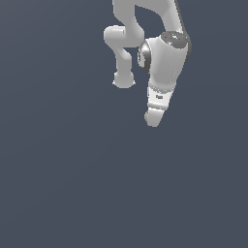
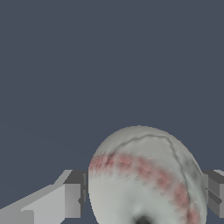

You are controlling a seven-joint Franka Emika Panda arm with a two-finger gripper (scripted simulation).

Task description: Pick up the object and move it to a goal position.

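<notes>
The hand [image 2: 146,197] was clamped on the ball [image 2: 146,175], one finger [image 2: 72,199] pressed against each side of it. In the exterior view the arm [image 1: 164,58] hung over the plain grey tabletop [image 1: 72,184], hiding the ball.

My exterior camera looks down at the arm from high up, set well back. My wrist camera sits close behind the ball [image 2: 146,177], facing past it. Only the gripper [image 1: 152,118] region is shared.
</notes>
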